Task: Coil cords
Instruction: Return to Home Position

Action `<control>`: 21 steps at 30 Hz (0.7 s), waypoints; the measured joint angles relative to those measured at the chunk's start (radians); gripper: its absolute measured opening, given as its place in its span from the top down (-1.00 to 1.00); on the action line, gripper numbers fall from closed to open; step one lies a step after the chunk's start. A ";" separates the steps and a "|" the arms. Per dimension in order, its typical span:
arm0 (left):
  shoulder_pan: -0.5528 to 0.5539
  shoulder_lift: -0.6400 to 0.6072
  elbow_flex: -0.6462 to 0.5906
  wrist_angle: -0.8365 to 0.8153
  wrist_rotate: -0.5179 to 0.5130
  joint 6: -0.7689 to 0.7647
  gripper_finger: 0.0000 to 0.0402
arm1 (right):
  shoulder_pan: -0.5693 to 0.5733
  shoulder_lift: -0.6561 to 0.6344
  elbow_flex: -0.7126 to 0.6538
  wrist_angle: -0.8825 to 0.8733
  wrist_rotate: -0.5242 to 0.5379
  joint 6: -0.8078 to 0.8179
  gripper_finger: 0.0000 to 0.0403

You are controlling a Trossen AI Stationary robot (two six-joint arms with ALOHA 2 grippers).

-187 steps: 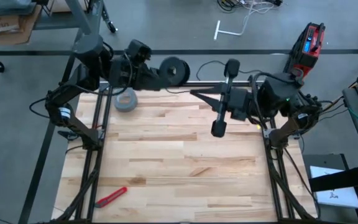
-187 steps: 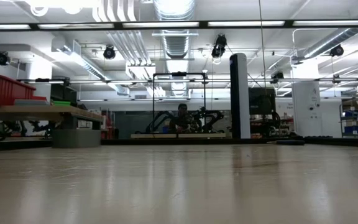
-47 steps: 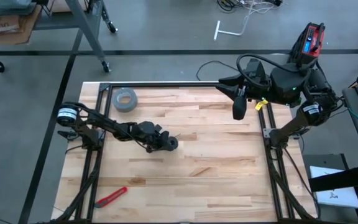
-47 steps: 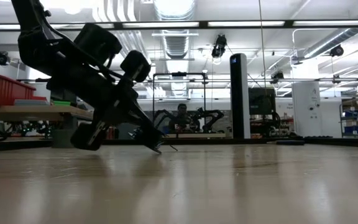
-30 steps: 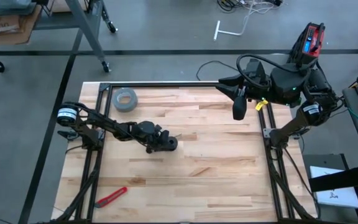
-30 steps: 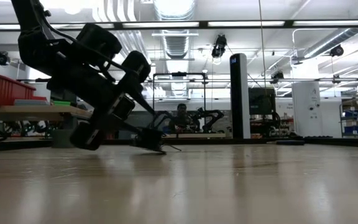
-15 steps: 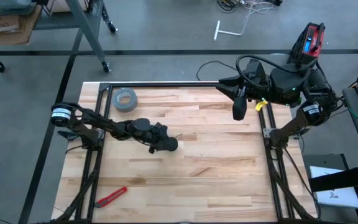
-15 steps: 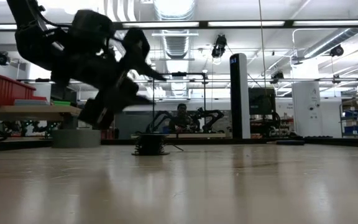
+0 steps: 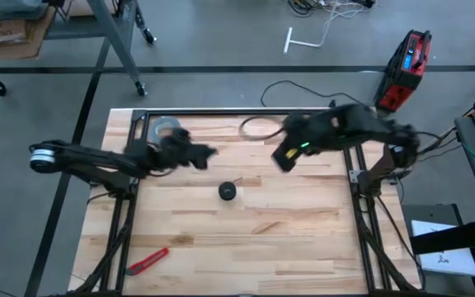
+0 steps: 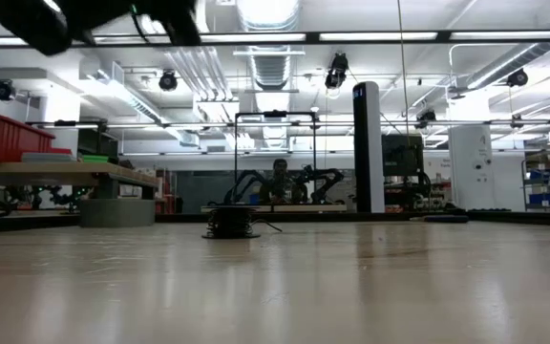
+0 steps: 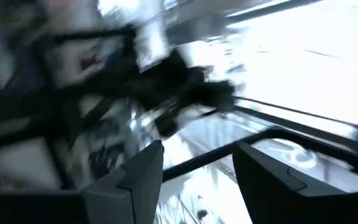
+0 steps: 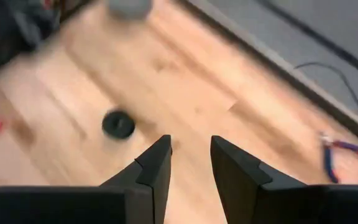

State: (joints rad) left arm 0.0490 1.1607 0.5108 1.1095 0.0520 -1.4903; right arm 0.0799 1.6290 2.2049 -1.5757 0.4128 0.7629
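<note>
Your reel (image 9: 227, 192) sits alone mid-desk (image 9: 303, 247), left gripper (image 9: 207, 154) up at its 10 o'clock, right gripper (image 9: 282, 159) at 2, fingers spread on both.

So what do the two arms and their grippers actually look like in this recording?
Both arms are dark, nearly black, built of jointed links with thick black cables looping along them. The left arm has a pale ring at its outer joint. The right arm shows a small green light near its wrist. The left gripper and right gripper each end in two dark, wedge-shaped fingers.
</note>
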 joint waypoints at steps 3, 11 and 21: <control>0.000 -0.111 0.028 -0.012 -0.048 0.150 0.11 | -0.022 0.033 -0.085 0.094 -0.136 -0.079 0.48; -0.022 -0.312 0.115 -0.156 -0.100 0.450 0.16 | -0.059 0.099 -0.277 0.480 -0.450 -0.186 0.59; -0.022 -0.422 0.210 -0.267 -0.058 0.629 0.16 | -0.120 -0.042 -0.415 0.530 -0.459 -0.295 0.73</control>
State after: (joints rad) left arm 0.0269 0.7388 0.7206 0.8424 -0.0064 -0.8614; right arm -0.0398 1.5871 1.7900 -1.0461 -0.0459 0.4680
